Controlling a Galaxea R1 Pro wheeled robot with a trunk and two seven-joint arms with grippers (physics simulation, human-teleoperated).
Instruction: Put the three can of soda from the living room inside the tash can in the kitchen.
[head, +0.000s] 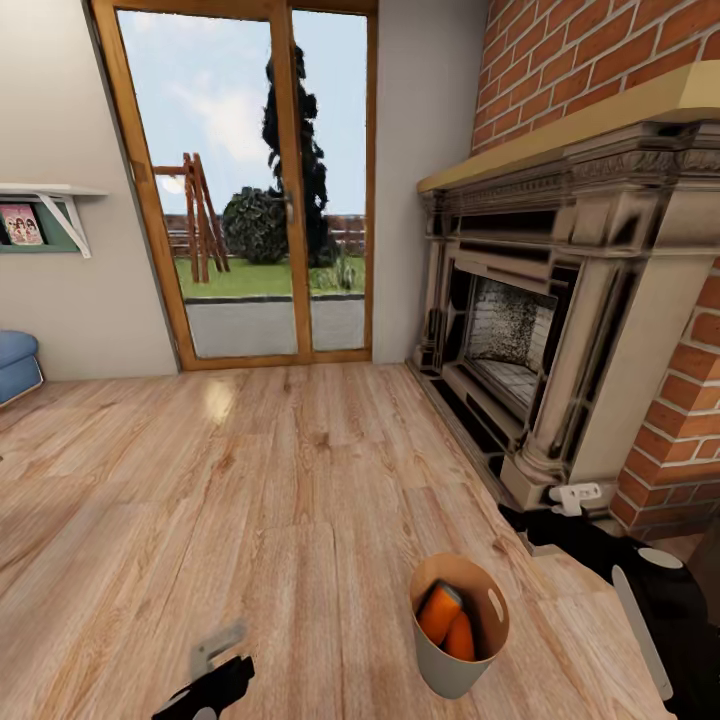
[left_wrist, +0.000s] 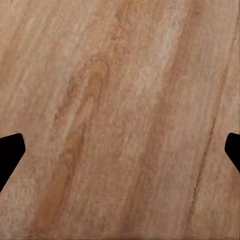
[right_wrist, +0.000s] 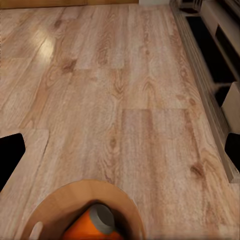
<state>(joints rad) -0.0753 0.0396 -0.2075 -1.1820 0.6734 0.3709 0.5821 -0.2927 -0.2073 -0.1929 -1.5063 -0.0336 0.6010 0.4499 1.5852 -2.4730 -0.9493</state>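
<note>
Left gripper (head: 215, 665) low over bare wood floor (head: 250, 480), fingers spread, nothing held, arm cut off by the frame. Right of it, bin (head: 450, 665) with two orange cans (head: 447, 618) inside, half hidden, labels unreadable. Right gripper (head: 575, 497) beyond the bin by the fireplace (head: 540, 330), grip impossible to tell

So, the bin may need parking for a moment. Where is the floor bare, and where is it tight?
Bare floor runs from the glass doors down to the bin, between the blue seat and the fireplace. It is tight right of the bin, along the fireplace base and brick.
</note>
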